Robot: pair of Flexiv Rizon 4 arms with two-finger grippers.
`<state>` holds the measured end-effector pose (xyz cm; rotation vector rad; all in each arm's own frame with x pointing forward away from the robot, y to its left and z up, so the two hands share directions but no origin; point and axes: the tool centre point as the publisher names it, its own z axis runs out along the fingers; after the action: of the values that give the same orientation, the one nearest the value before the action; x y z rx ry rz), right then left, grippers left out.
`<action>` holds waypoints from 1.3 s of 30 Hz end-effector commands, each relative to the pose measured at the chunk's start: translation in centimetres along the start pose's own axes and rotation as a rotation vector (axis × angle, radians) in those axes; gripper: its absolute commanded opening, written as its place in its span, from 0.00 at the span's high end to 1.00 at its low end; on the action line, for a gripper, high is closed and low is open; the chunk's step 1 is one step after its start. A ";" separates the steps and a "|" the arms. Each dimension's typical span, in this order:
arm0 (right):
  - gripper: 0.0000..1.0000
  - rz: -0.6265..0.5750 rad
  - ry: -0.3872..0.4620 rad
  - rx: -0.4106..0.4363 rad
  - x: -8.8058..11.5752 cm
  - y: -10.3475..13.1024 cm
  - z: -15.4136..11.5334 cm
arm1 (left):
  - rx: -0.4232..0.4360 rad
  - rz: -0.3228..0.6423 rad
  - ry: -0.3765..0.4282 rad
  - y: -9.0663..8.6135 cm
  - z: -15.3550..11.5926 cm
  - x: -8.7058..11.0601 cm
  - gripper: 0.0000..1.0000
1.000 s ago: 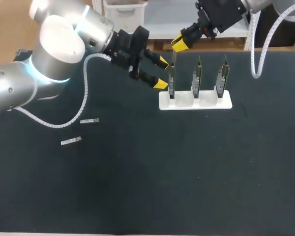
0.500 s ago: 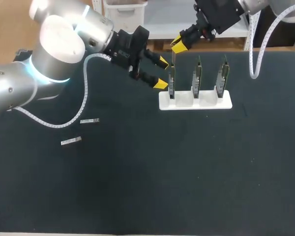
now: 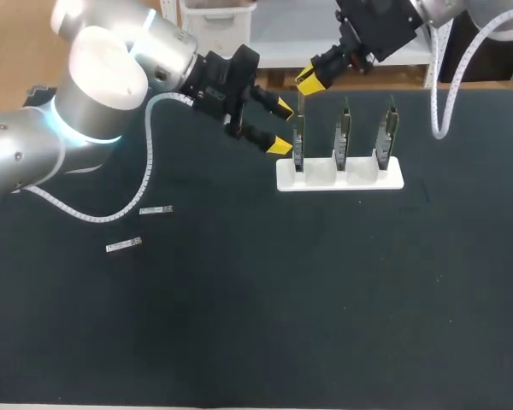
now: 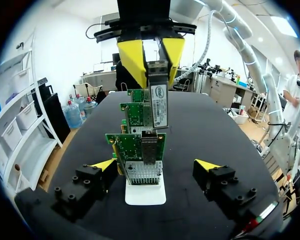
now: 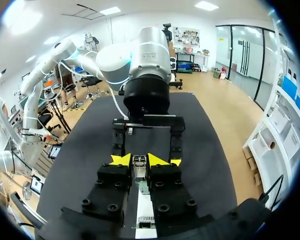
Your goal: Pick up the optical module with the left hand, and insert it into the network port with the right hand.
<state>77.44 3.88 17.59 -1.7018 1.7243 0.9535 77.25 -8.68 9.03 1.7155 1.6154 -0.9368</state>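
Right gripper (image 3: 308, 79) had barely moved since the earlier frame, clenched on the optical module (image 4: 158, 106), which hung upright just above the leftmost card (image 3: 298, 141) in the white holder (image 3: 359, 179) (far side of table), while the left gripper (image 3: 283, 126) stood released just left of that card.

The left jaws stand wide apart before a white stand (image 4: 145, 193) of three green cards (image 4: 135, 149). Above the cards, the right jaws pinch the module (image 4: 159, 106) upright.
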 end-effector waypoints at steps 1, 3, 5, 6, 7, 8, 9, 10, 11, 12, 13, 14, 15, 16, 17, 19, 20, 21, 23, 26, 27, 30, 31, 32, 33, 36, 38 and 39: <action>1.00 -0.006 0.005 -0.010 0.1 -0.4 0.2 | 0.004 -0.001 0.004 0.2 0.0 -0.1 0.00; 1.00 -0.009 0.007 -0.011 0.0 -0.4 0.2 | 0.004 -0.001 0.004 0.2 0.0 -0.1 0.00; 1.00 -0.012 0.011 -0.011 0.1 -0.3 0.3 | 0.004 -0.001 0.004 0.2 0.0 -0.1 0.00; 1.00 -0.012 0.014 -0.011 0.1 -0.3 0.3 | 0.004 -0.001 0.004 0.2 0.0 -0.1 0.00; 1.00 -0.013 0.015 -0.012 0.1 -0.3 0.4 | 0.004 -0.001 0.004 0.2 0.0 -0.1 0.00; 1.00 -0.014 0.018 -0.011 0.1 -0.3 0.4 | 0.004 -0.001 0.004 0.2 0.0 -0.1 0.00; 1.00 -0.016 0.020 -0.011 0.2 -0.3 0.4 | 0.004 -0.001 0.004 0.2 0.0 -0.1 0.00; 1.00 -0.018 0.021 -0.011 0.2 -0.2 0.5 | 0.004 -0.001 0.004 0.2 0.0 -0.1 0.00; 1.00 -0.019 0.021 -0.011 0.1 -0.2 0.5 | 0.004 -0.001 0.004 0.2 0.0 -0.1 0.00; 1.00 -0.021 0.021 -0.011 0.1 -0.2 0.5 | 0.004 -0.001 0.004 0.2 0.0 -0.1 0.00; 1.00 -0.022 0.021 -0.009 0.1 -0.2 0.5 | 0.004 -0.001 0.004 0.2 0.0 -0.1 0.00; 1.00 -0.023 0.022 -0.006 0.1 -0.2 0.5 | 0.004 -0.001 0.004 0.2 0.0 -0.1 0.00; 1.00 -0.022 0.021 -0.002 0.2 -0.3 0.5 | 0.004 -0.001 0.004 0.2 0.0 -0.1 0.00; 1.00 -0.020 0.024 0.006 0.2 -0.3 0.5 | 0.004 -0.001 0.004 0.2 0.0 -0.1 0.00; 1.00 -0.021 0.026 0.009 0.2 -0.3 0.5 | 0.004 -0.001 0.004 0.2 0.0 -0.1 0.00; 1.00 -0.028 0.024 0.011 0.2 -0.4 0.5 | 0.004 -0.001 0.004 0.2 0.0 -0.1 0.00; 1.00 -0.035 0.030 0.015 0.1 -0.4 0.5 | 0.004 -0.001 0.004 0.2 0.0 -0.1 0.00; 1.00 -0.038 0.036 0.016 0.2 -0.4 0.5 | 0.004 -0.001 0.004 0.2 0.0 -0.1 0.00; 1.00 -0.040 0.040 0.015 0.2 -0.5 0.6 | 0.004 -0.001 0.004 0.2 0.0 -0.1 0.00; 1.00 -0.046 0.043 0.016 0.2 -0.5 0.6 | 0.004 -0.001 0.004 0.2 0.0 -0.1 0.00; 1.00 -0.046 0.043 0.017 0.3 -0.6 0.6 | 0.004 -0.001 0.004 0.2 0.0 -0.1 0.00; 1.00 -0.047 0.050 0.020 0.3 -0.7 0.5 | 0.004 -0.001 0.004 0.2 0.0 -0.1 0.00; 1.00 -0.047 0.053 0.020 0.3 -0.7 0.6 | 0.004 -0.001 0.004 0.2 0.0 -0.1 0.00; 1.00 -0.047 0.054 0.020 0.4 -0.7 0.6 | 0.004 -0.001 0.004 0.2 0.0 -0.1 0.00; 1.00 -0.044 0.051 0.016 0.4 -0.7 0.6 | 0.004 -0.001 0.004 0.2 0.0 -0.1 0.00; 1.00 -0.039 0.051 0.014 0.5 -0.6 0.8 | 0.004 -0.001 0.004 0.2 0.0 -0.1 0.00; 1.00 -0.035 0.045 0.014 0.5 -0.6 0.8 | 0.004 -0.001 0.004 0.2 0.0 -0.1 0.00; 1.00 -0.037 0.042 0.015 0.5 -0.6 0.8 | 0.004 -0.001 0.004 0.2 0.0 -0.1 0.00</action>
<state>77.98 4.22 16.95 -1.7530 1.7213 0.8912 77.25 -8.68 9.03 1.7156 1.6152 -0.9368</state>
